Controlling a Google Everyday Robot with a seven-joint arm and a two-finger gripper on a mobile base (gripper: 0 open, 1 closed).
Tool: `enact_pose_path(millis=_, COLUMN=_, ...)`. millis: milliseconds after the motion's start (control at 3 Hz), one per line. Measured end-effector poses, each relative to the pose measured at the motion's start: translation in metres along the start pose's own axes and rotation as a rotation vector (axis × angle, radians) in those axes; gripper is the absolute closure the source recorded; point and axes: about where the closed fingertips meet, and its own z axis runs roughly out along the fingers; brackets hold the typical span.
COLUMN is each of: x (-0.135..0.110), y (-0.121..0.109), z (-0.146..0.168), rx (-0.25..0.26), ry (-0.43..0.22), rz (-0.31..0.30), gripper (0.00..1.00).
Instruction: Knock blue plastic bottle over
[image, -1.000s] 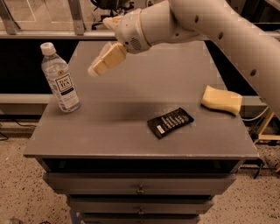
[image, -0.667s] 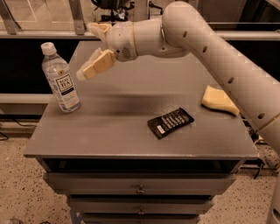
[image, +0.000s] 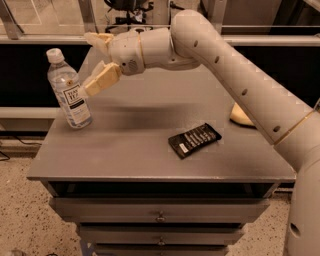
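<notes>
The blue plastic bottle (image: 66, 82) is clear, with a white cap and a white label. It stands at the left edge of the grey table (image: 125, 150), leaning slightly left. My gripper (image: 86, 64) is open just to the right of the bottle, at the height of its upper body. Its lower tan finger (image: 102, 79) reaches the bottle's label side and looks to be touching it or a hair away. The upper finger (image: 99, 39) is above and to the right of the cap. The gripper holds nothing.
A flat black packet (image: 194, 140) lies on the table right of centre. A pale yellow object (image: 241, 116) sits at the right, partly hidden by my arm. The table is a drawer cabinet (image: 160, 216). A dark shelf and a rail run behind it.
My gripper has moved a little left and slightly down, from above the table's back left part to right beside the bottle. The bottle is still standing in the same place.
</notes>
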Motion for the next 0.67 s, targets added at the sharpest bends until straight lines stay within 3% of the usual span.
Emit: enact_pose_path(millis=667, x=0.032, y=0.008, z=0.023, rx=-0.031, ry=-0.032, rz=0.111, gripper=0.0)
